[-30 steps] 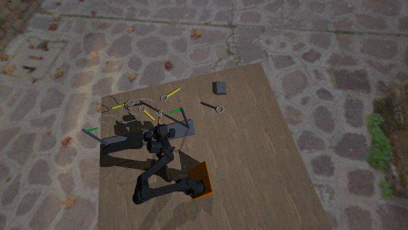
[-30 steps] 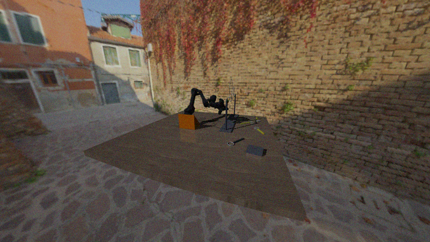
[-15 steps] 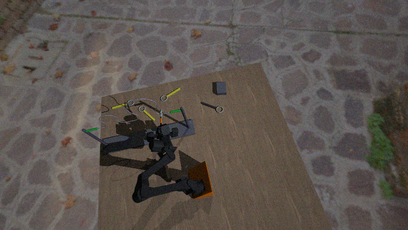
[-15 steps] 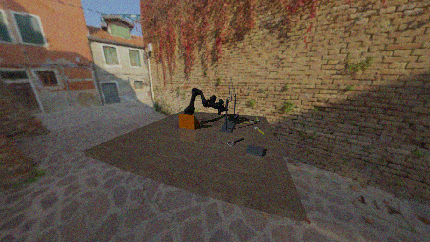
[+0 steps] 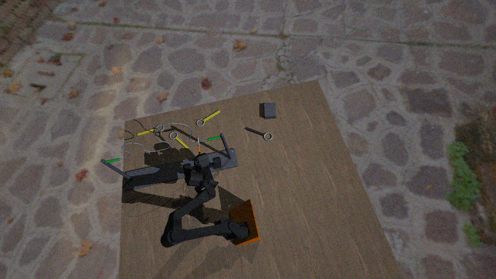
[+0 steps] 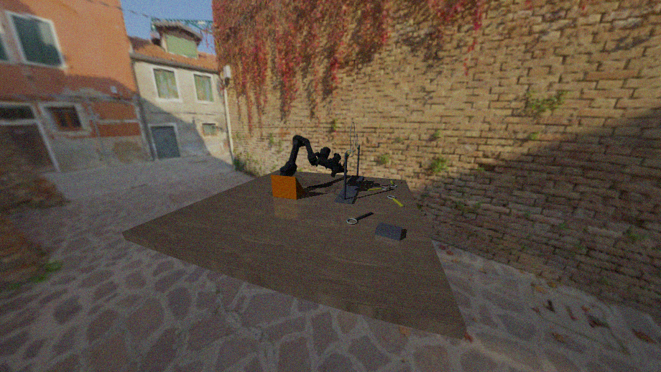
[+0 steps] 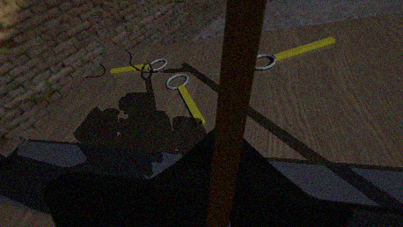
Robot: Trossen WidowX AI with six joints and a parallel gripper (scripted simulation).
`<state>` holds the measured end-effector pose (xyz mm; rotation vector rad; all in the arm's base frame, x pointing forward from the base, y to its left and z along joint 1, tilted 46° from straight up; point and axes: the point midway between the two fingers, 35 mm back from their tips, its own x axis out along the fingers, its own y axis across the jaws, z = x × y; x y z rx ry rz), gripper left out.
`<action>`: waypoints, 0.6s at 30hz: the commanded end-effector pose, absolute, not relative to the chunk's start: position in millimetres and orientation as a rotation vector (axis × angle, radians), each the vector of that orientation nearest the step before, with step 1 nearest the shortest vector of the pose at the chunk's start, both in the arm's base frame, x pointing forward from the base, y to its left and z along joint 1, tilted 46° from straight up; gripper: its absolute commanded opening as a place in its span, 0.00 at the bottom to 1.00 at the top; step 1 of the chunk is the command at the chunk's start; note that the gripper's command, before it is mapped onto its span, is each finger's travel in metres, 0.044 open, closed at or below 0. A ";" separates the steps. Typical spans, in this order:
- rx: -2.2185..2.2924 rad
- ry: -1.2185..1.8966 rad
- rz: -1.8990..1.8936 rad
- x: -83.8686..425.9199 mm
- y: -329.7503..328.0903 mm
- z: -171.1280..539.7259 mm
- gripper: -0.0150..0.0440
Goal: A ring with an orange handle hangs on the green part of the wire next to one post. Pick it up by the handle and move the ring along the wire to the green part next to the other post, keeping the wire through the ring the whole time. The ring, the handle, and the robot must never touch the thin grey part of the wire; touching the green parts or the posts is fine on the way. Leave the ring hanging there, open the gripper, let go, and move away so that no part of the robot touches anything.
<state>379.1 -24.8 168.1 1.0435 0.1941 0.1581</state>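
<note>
My gripper (image 5: 199, 155) (image 7: 223, 135) is shut on the orange handle (image 5: 199, 149) (image 7: 239, 79). The handle points away from the gripper to the ring (image 5: 198, 140), seen nearly edge-on in the top view. The ring is at the grey wire (image 5: 180, 123), a little left of the right green part (image 5: 214, 138) beside the right post (image 5: 225, 146). I cannot tell the gap between ring and wire. The other green part (image 5: 112, 160) is at the far left, beside the left post (image 5: 116, 169). The ring is out of the wrist view and too small to make out in the exterior view.
The wire's grey base (image 5: 228, 157) lies under the gripper. Yellow-handled rings (image 5: 180, 141) (image 5: 211, 115) (image 5: 145, 132) lie on the table beyond it. A dark-handled ring (image 5: 256, 132) (image 6: 363, 217) and a grey block (image 5: 269, 110) (image 6: 389, 230) lie to the right in the top view.
</note>
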 end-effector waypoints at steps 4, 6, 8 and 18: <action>0.982 0.226 0.139 377.3 -30.6 152.5 0.00; 0.968 0.229 0.135 377.0 -32.3 150.3 0.00; 0.953 0.233 0.132 376.6 -34.3 147.9 0.00; 0.880 0.249 0.114 374.5 -45.6 135.0 0.00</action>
